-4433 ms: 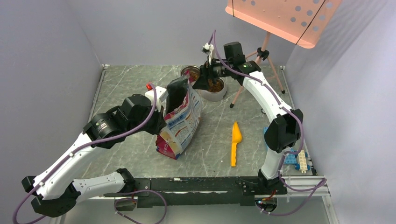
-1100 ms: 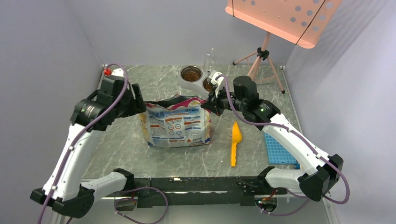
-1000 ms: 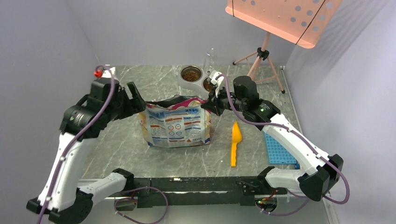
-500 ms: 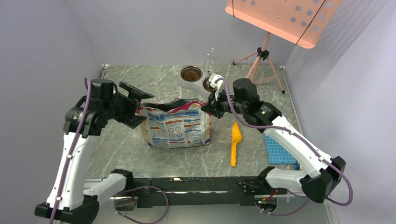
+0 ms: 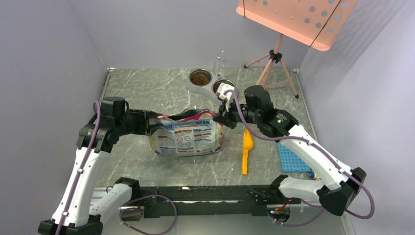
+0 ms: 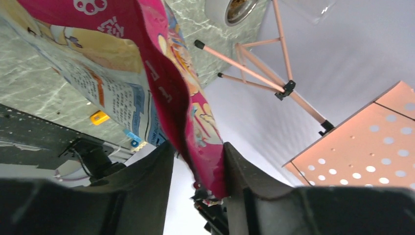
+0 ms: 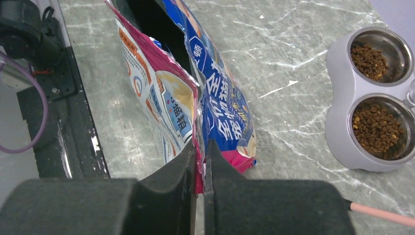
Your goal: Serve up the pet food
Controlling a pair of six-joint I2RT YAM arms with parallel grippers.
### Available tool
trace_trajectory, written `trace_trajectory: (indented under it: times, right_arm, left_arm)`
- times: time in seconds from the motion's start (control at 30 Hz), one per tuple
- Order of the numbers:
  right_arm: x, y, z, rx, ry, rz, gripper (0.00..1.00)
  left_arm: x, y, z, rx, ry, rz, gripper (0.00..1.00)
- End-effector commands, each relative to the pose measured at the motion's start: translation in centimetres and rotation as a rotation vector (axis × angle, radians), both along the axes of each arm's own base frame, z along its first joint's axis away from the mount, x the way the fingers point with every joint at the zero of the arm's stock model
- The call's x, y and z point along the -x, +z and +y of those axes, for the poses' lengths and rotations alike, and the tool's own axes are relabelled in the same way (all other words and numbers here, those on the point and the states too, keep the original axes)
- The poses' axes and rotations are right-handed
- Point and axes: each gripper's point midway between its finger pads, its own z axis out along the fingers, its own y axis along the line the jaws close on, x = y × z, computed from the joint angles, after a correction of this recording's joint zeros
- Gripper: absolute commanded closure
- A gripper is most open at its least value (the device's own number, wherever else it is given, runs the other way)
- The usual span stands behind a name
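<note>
Top external: bag (image 5: 188,139) stands on the worktop (image 5: 137,90), its mouth stretched between both arms. Right tool (image 7: 201,149) is clamped tight on the bag's right top corner. Left tool (image 6: 196,152) is roughly half open with the bag's pink rim between its fingers (a gap shows on one side), so probably not pinching. Pet food (image 7: 374,128) fills both cups of the grey double bowl (image 7: 337,115) beyond the bag. Yellow scoop (image 5: 247,147) lies just right of the bag.
</note>
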Motion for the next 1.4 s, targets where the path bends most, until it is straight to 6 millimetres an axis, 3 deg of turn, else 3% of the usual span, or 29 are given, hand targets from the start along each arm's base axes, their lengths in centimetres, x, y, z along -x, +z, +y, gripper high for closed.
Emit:
trace_trajectory:
  times: [0.0, 0.13, 0.27, 0.47, 0.57, 0.73, 0.8, 0.9, 0.97, 1.13, 1.23, 1.3, 1.37]
  right_arm:
    - [1.1, 1.8, -1.2, 0.081, 0.032, -0.09, 0.86]
    - [1.0, 1.6, 0.1, 0.132, 0.073, -0.139, 0.67]
    - [0.5, 2.0, 2.8, 0.161, 0.134, -0.198, 0.44]
    - [0.4, 1.9, 9.2, 0.247, 0.235, -0.285, 0.38]
    - [-0.3, 1.7, 11.6, 0.335, 0.218, -0.36, 0.41]
    - [-0.3, 0.4, 12.9, 0.431, 0.232, -0.389, 0.52]
    - [-0.5, 0.2, 12.5, 0.448, 0.212, -0.396, 0.64]
    - [-0.5, 0.0, 11.4, 0.48, 0.189, -0.398, 0.9]
    - [-0.3, -0.1, 10.6, 0.501, 0.191, -0.398, 1.0]
    - [0.7, 1.0, 9.8, 0.496, 0.233, -0.401, 1.0]
    - [0.9, 1.0, 10.2, 0.47, 0.25, -0.41, 1.0]
    - [0.8, 0.9, 11.0, 0.445, 0.242, -0.395, 0.84]
    - [0.9, 1.0, 12.2, 0.418, 0.259, -0.375, 0.75]
  left_arm:
    - [-0.5, 0.5, 0.6, 0.001, 0.048, -0.023, 0.59]
    - [-0.7, 1.4, 0.5, -0.004, 0.031, -0.072, 0.73]
    - [0.0, 1.8, 0.8, -0.05, 0.011, -0.064, 0.78]
    - [0.8, 1.1, 0.9, -0.071, -0.011, -0.023, 0.78]
    - [0.6, 1.4, 1.3, -0.089, 0.01, -0.034, 0.76]
    - [0.2, 1.0, 1.7, -0.101, 0.034, -0.017, 0.53]
    - [0.0, 0.7, 2.0, -0.102, 0.055, -0.015, 0.51]
    - [-0.4, 0.0, 2.6, -0.099, 0.099, -0.01, 0.57]
    - [-0.6, -0.1, 3.0, -0.095, 0.122, -0.015, 0.59]
    - [-1.2, 0.0, 3.1, -0.101, 0.131, -0.022, 0.73]
    - [-1.4, 0.5, 3.0, -0.099, 0.125, -0.03, 0.91]
    - [-1.4, 0.9, 2.9, -0.095, 0.114, -0.041, 1.0]
    - [-1.0, 1.2, 2.5, -0.073, 0.094, -0.035, 1.0]
